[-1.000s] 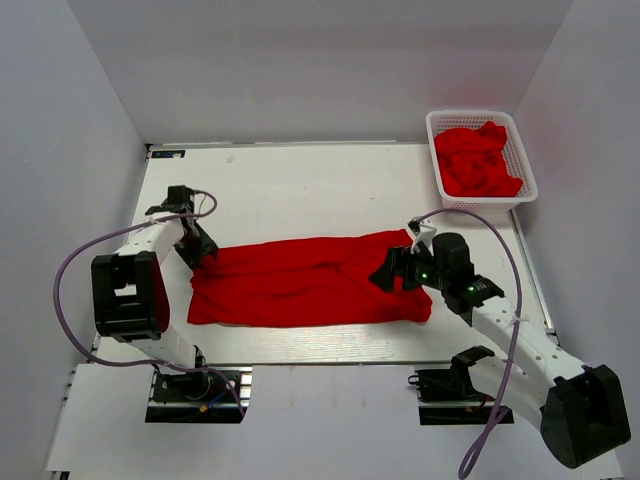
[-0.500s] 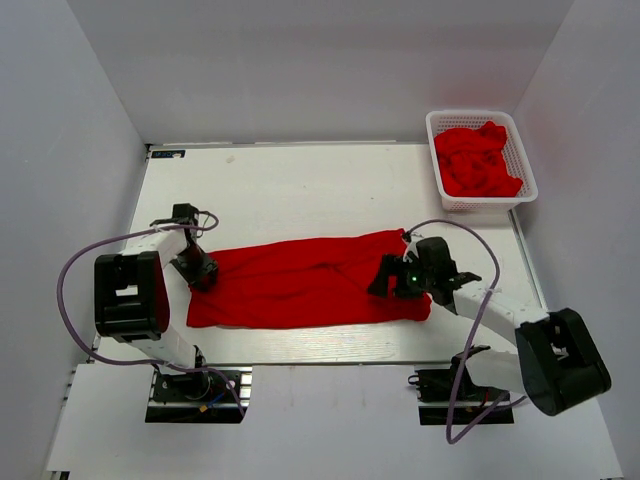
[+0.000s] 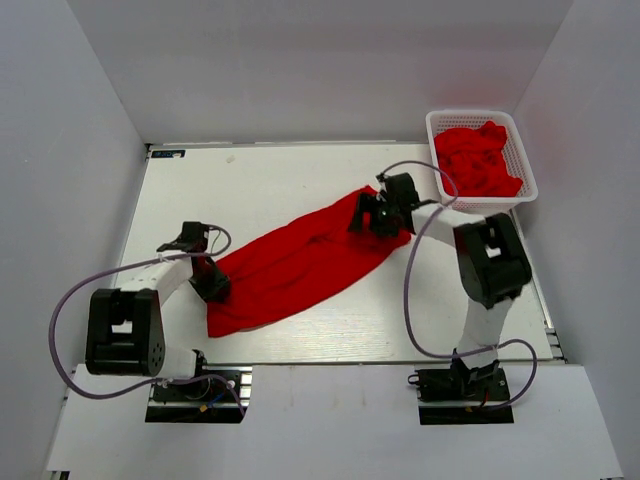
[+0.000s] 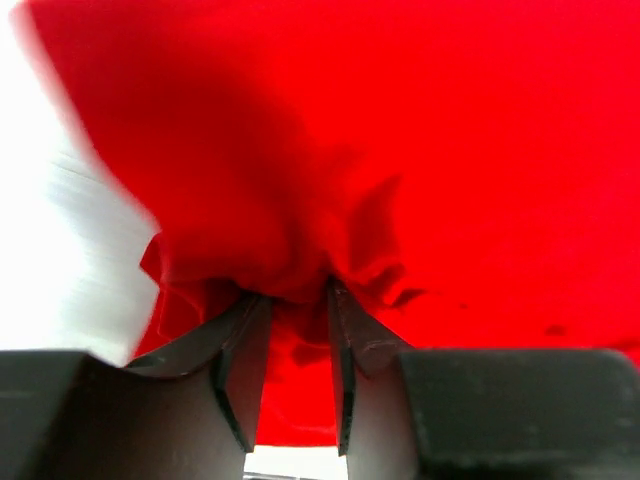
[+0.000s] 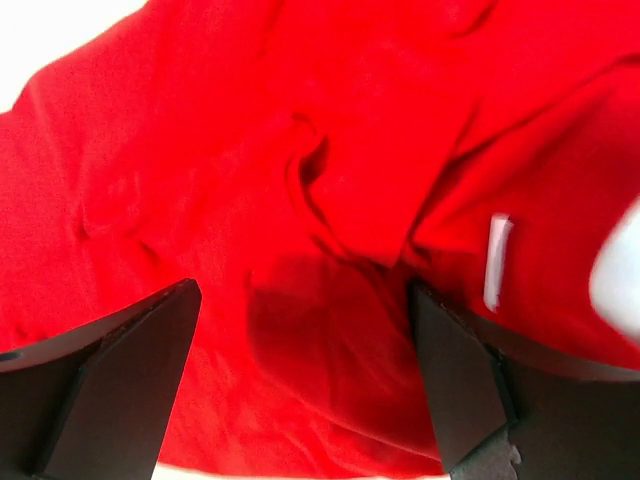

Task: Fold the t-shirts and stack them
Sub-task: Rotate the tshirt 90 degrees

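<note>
Top external: red t-shirt [image 3: 295,265] lies stretched diagonally between my claws. Left claw [image 3: 212,285]: pinched tight on the shirt's end. Right claw [image 3: 368,215]: I see fingers spread wide, cloth beneath.

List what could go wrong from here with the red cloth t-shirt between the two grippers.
1. The right gripper stands wide open over the plain red cloth t-shirt, so that end is not pinched and may stay bunched if the arm lifts.
2. The left gripper pinches only a small bunched bit of edge; a hard pull may slip it free.
3. The shirt lies slantwise and rumpled, so a fold now would likely come out uneven.
</note>
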Tool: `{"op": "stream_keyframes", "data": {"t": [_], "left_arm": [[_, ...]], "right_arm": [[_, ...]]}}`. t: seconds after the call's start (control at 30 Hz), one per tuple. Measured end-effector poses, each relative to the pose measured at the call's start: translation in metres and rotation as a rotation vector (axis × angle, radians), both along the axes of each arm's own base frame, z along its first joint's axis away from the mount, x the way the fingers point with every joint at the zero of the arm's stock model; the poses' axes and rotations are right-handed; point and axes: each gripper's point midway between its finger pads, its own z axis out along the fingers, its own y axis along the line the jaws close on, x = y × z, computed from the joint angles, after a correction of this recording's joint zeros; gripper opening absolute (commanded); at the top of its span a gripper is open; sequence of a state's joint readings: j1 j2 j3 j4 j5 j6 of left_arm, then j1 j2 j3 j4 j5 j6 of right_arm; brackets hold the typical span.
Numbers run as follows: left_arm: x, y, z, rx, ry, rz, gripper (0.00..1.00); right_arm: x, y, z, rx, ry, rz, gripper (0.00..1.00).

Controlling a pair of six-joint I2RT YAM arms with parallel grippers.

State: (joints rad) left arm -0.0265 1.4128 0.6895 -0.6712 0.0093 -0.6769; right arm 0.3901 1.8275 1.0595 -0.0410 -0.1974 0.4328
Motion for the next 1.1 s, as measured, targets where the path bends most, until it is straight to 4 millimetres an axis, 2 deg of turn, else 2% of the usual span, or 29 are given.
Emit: {"op": "stream_keyframes", "data": {"t": [0.1, 0.17, 0.23, 0.33, 0.47, 0.5, 0.57, 0.6, 0.63, 0.7, 0.73, 0.77, 0.83, 0.87, 0.97, 1.1], "left_arm": [[-0.005, -0.021, -0.001, -0.062, -0.016, -0.045, 0.25], [-0.008, -0.041, -0.002, -0.124, -0.016, -0.077, 0.25], [-0.011, -0.067, -0.003, -0.200, -0.003, -0.131, 0.25], [-0.021, -0.114, -0.003, -0.347, 0.057, -0.231, 0.25], [-0.053, -0.172, -0.001, -0.494, 0.180, -0.384, 0.26], [-0.061, -0.181, 0.000, -0.505, 0.209, -0.415, 0.26], [-0.076, -0.198, 0.003, -0.511, 0.264, -0.473, 0.33], [-0.084, -0.203, 0.003, -0.506, 0.289, -0.497, 0.37], [-0.090, -0.208, 0.005, -0.496, 0.307, -0.520, 0.47], [-0.102, -0.216, 0.008, -0.474, 0.337, -0.570, 0.55], [-0.106, -0.219, 0.009, -0.461, 0.342, -0.596, 0.68], [-0.109, -0.221, 0.011, -0.449, 0.346, -0.622, 0.73], [-0.113, -0.222, 0.016, -0.409, 0.341, -0.667, 0.93], [-0.113, -0.221, 0.019, -0.382, 0.340, -0.682, 1.00], [-0.107, -0.210, 0.033, -0.267, 0.309, -0.713, 1.00], [-0.081, -0.205, 0.073, -0.182, 0.174, -0.729, 1.00]], "right_arm": [[0.052, 0.019, 0.002, 0.022, -0.020, 0.035, 0.90], [0.088, 0.037, 0.006, 0.070, -0.047, 0.086, 0.90], [0.112, 0.053, 0.008, 0.122, -0.075, 0.127, 0.90], [0.131, 0.070, 0.010, 0.190, -0.099, 0.167, 0.90], [0.162, 0.093, 0.014, 0.264, -0.143, 0.198, 0.90], [0.170, 0.098, 0.015, 0.275, -0.155, 0.200, 0.90], [0.183, 0.106, 0.016, 0.297, -0.179, 0.201, 0.90], [0.188, 0.109, 0.016, 0.303, -0.189, 0.200, 0.90], [0.193, 0.110, 0.017, 0.306, -0.200, 0.198, 0.90], [0.195, 0.112, 0.017, 0.305, -0.205, 0.196, 0.90], [0.195, 0.112, 0.016, 0.301, -0.207, 0.197, 0.90], [0.195, 0.112, 0.016, 0.297, -0.209, 0.197, 0.90], [0.195, 0.112, 0.017, 0.287, -0.212, 0.198, 0.90], [0.193, 0.111, 0.016, 0.275, -0.213, 0.201, 0.90], [0.187, 0.106, 0.017, 0.229, -0.205, 0.203, 0.90], [0.176, 0.097, 0.028, 0.169, -0.204, 0.213, 0.90]]}}
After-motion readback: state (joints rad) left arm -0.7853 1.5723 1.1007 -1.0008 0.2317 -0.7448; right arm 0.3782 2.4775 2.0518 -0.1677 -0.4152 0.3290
